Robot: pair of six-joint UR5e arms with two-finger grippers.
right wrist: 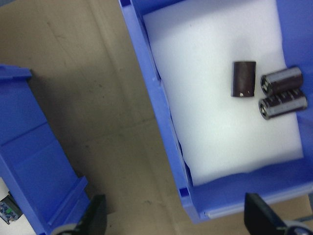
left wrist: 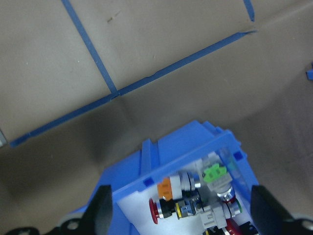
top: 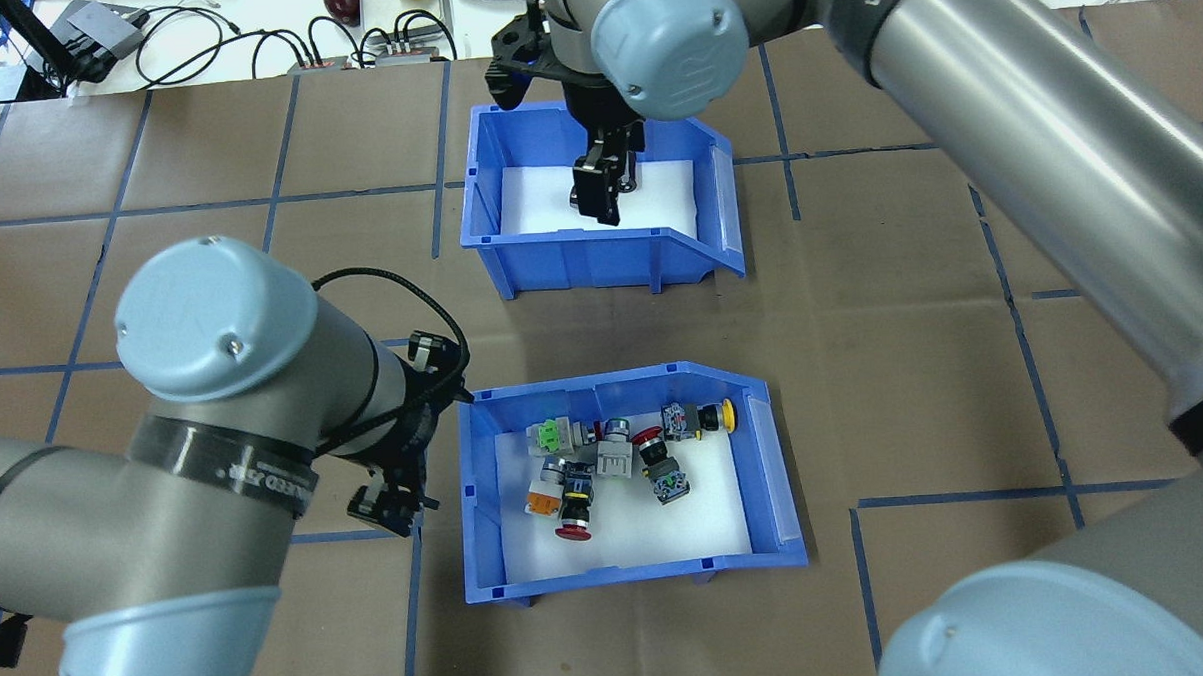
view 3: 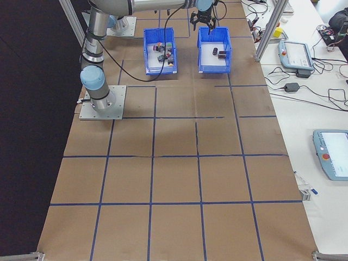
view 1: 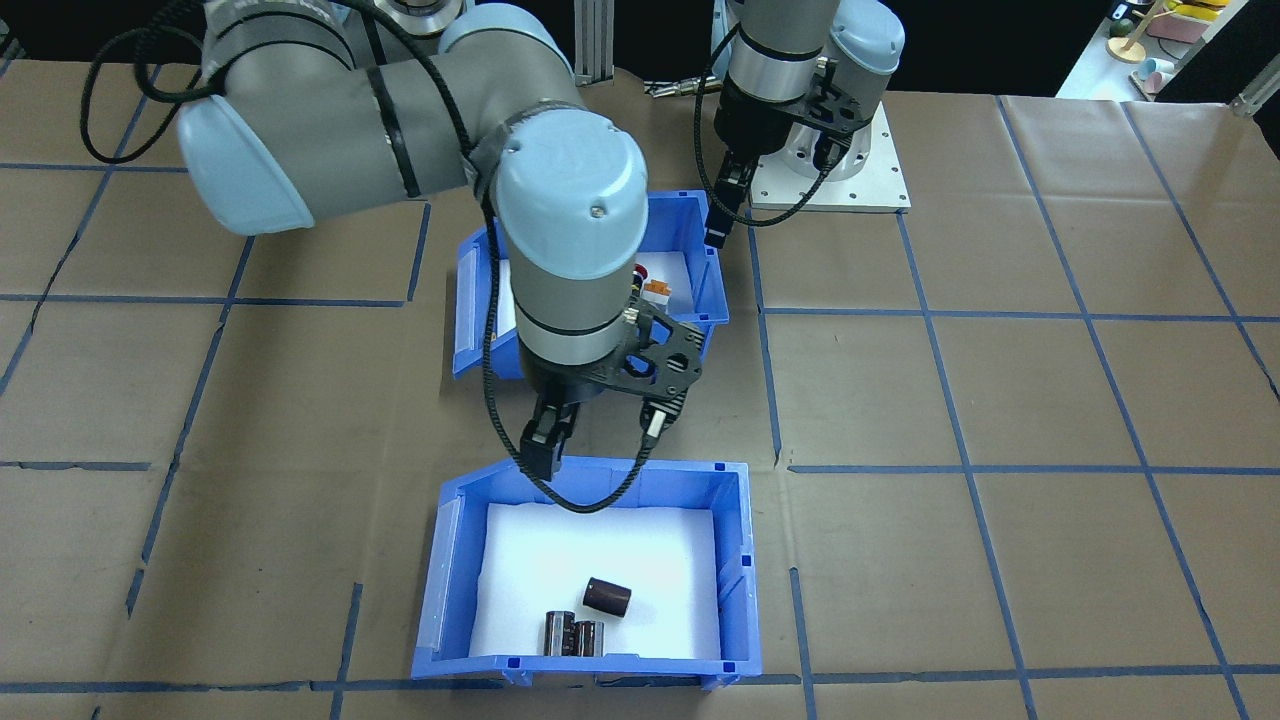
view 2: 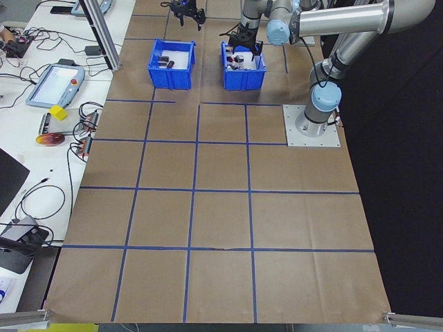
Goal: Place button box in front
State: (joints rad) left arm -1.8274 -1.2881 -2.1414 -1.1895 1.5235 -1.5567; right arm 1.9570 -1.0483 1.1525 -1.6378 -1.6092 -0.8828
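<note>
Likely robotics lab, taped grid table (view 2: pixel 208 207), teach pendants (view 3: pixel 296 54)

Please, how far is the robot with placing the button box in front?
Done: nothing visible; the button box sits on the robot's side of the cylinder bin. In hand: the left end effector is open at the button box's corner, the right end effector open over the cylinder bin's wall. Left: grasping and moving the box in front.
</note>
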